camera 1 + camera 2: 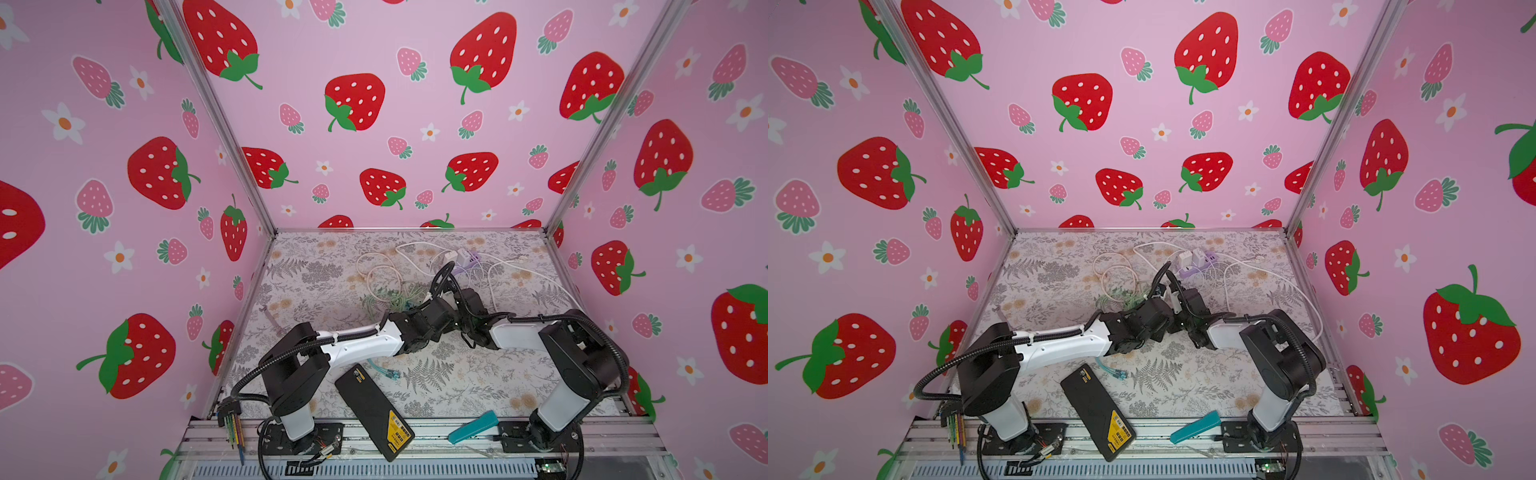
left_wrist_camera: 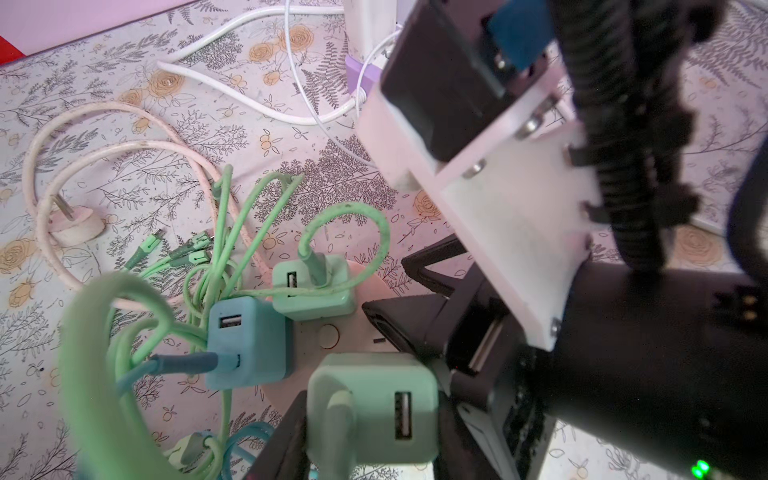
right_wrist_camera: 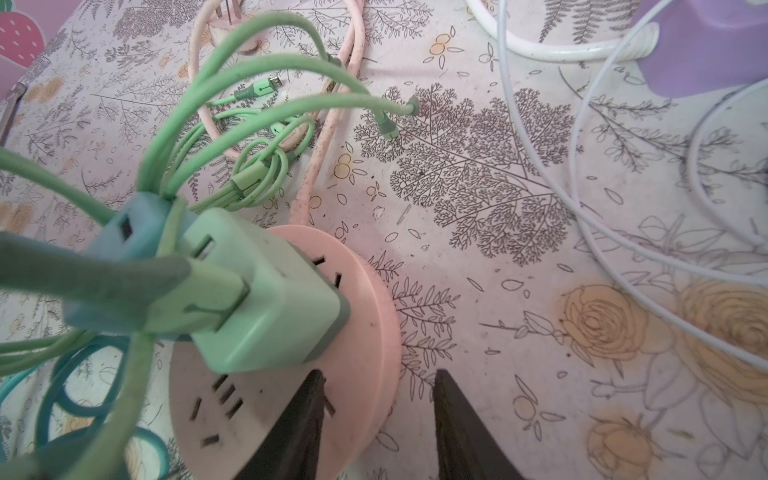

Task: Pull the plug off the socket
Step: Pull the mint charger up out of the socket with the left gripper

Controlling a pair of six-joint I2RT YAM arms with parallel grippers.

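Left wrist view, green plug clamped between left jaws, right jaws astride pink socket rim, grip unclear.

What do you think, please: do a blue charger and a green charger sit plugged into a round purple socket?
Not quite: the round socket is pink, not purple, as the right wrist view shows; the blue charger and green charger do sit plugged into it.
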